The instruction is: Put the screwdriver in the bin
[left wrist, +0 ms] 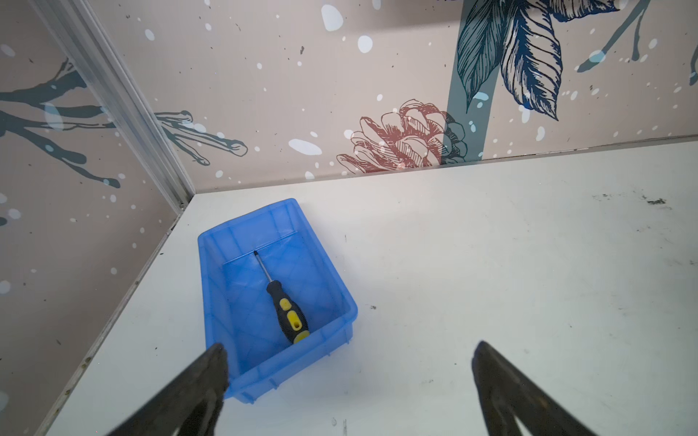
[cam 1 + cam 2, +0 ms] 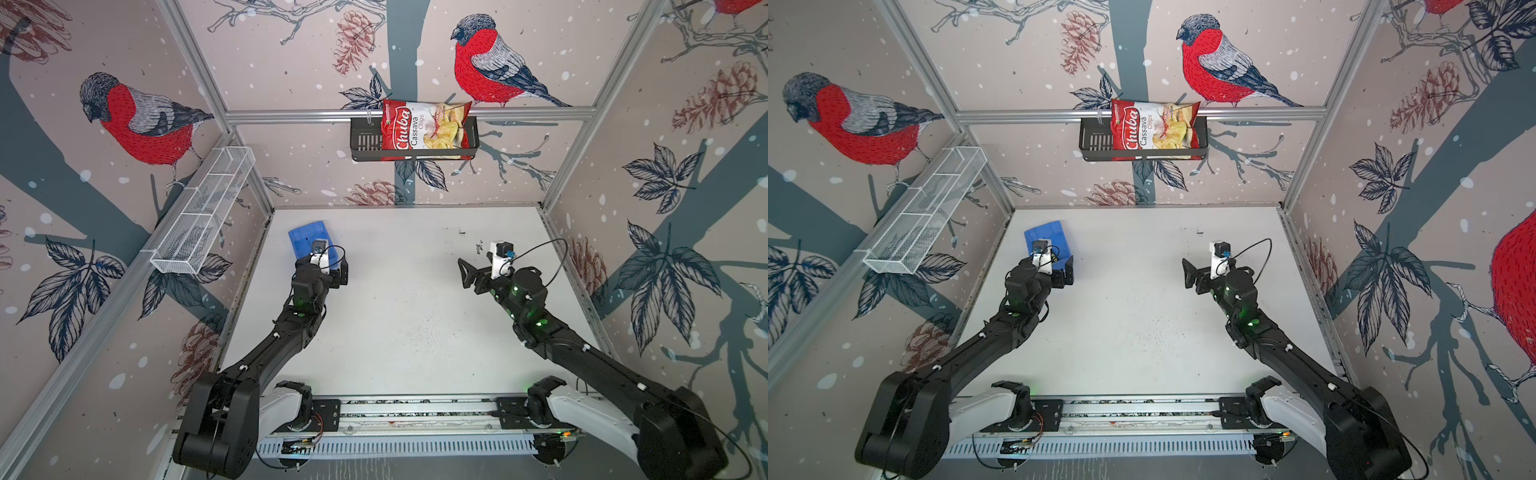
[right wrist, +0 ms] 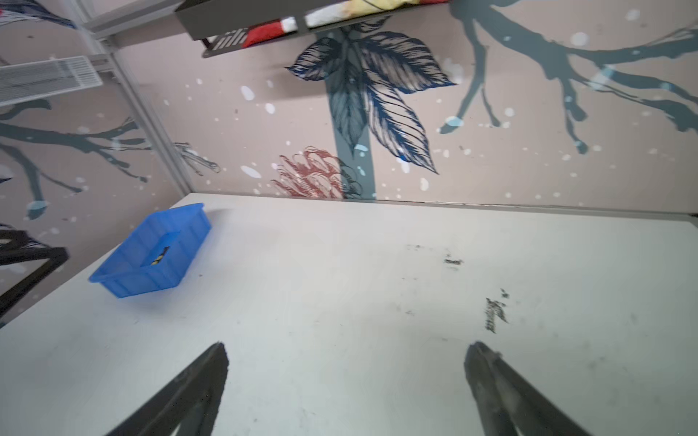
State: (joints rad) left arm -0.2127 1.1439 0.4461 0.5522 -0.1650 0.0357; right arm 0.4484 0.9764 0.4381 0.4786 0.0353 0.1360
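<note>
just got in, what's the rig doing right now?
The screwdriver lies flat inside the blue bin, near the table's far left corner, with nothing gripping it. The left gripper hangs by the bin's near end, jaws wide open and empty. The right gripper is also open and empty, over bare table well away from the bin. The placement looks done.

Entry: chips bag (image 2: pixel 424 124) (image 2: pixel 1152 124), red and white, in the black rack (image 2: pixel 365 143), seen in both top views. Its front read, sideways, "Chuba" in white script and "Cassava Chips" in dark letters. A small green badge at the bag's corner was illegible. No other text could be read.
</note>
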